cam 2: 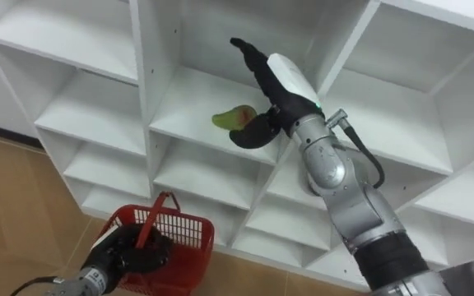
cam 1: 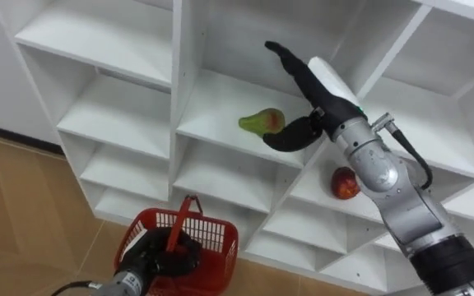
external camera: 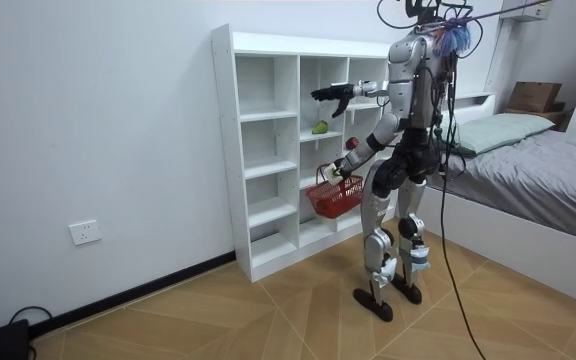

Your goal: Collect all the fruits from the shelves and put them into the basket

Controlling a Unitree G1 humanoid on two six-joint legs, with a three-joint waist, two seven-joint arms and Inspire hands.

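Hovering right hand (cam 1: 318,92) splayed, green fruit (cam 1: 262,121) beside thumb, left hand (cam 1: 168,253) gripping basket (cam 1: 219,237)

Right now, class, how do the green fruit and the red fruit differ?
The green fruit is pear-shaped with a red blush; the red fruit is round and red. The green fruit lies beside the open right hand; the red fruit lies on a lower shelf. Both rest on white shelves.

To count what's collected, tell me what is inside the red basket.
No fruit shows in the red basket: just its mesh walls. The left robot hand, curled round the handle, covers the middle and floor, so something could lie hidden there.
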